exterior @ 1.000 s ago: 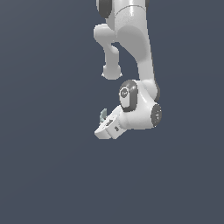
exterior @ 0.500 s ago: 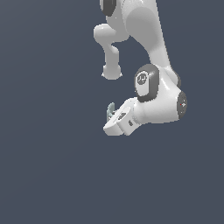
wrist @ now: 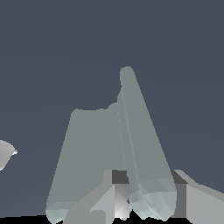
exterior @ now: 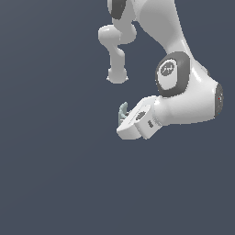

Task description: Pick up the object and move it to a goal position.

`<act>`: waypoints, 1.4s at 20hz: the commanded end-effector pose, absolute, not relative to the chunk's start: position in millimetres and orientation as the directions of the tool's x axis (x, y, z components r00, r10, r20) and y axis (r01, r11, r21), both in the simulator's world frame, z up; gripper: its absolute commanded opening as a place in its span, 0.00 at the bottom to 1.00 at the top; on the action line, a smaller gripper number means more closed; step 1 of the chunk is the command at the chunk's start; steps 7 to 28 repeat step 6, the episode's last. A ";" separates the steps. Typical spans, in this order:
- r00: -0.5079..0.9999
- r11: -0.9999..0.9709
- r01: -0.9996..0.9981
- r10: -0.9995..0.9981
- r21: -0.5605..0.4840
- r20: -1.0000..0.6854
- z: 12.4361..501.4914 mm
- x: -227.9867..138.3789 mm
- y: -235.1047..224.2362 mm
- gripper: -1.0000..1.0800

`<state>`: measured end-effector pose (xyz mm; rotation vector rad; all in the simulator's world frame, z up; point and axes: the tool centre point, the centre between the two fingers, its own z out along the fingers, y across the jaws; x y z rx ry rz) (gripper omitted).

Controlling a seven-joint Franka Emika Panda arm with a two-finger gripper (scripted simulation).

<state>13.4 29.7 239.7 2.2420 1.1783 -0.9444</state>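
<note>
A pale grey-green object [wrist: 113, 148] fills the wrist view, long and tapering, and sits between the gripper's two fingers [wrist: 114, 192]. In the exterior view only a small pale green tip of the object [exterior: 122, 111] shows, sticking out behind the white hand. My gripper [exterior: 125, 120] is shut on the object and holds it in the air. The fingers themselves are hidden behind the hand in the exterior view.
The white arm [exterior: 183, 92] bends down from the top of the exterior view, with a rounded link end [exterior: 117, 75] above the hand. The background is plain dark grey-blue. A small grey shape [wrist: 5, 153] shows at the wrist view's edge.
The arm has swung toward the exterior view's right and slightly upward, carrying the object with it. The gripper has stayed shut on it.
</note>
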 end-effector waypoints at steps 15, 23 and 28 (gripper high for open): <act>0.405 -0.544 0.837 0.539 0.063 -0.738 247.4 16.9 34.1 0.00; 0.405 -0.544 0.837 0.539 0.063 -0.738 247.4 16.9 34.1 0.00; 0.405 -0.544 0.837 0.539 0.063 -0.738 247.4 16.9 34.1 0.00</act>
